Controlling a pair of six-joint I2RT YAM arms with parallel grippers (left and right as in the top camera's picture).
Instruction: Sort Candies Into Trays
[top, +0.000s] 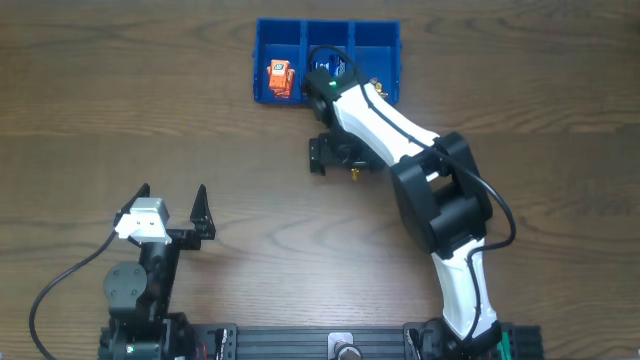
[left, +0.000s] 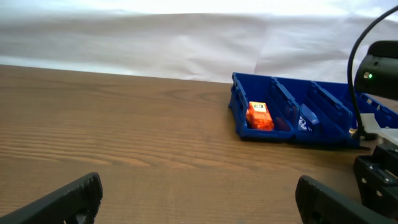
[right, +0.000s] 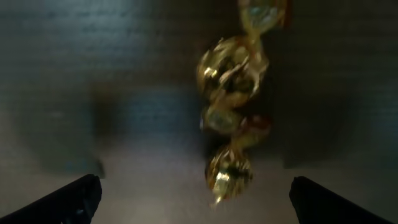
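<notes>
Below the blue tray (top: 378, 50) at upper centre, the right gripper (right: 194, 186) hangs spread over gold-wrapped candies (right: 230, 74), apparently for a pick.

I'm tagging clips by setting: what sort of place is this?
Most likely a robot test bench in a lab or workshop: a left arm and right arm stand at a wooden table, a white sheet hangs behind it, and a blue tray holds an orange candy.

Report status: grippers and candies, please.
Left gripper open, away from blue tray. Right gripper open above gold-wrapped candies. Orange candy already in tray. Nothing in the way.
</notes>
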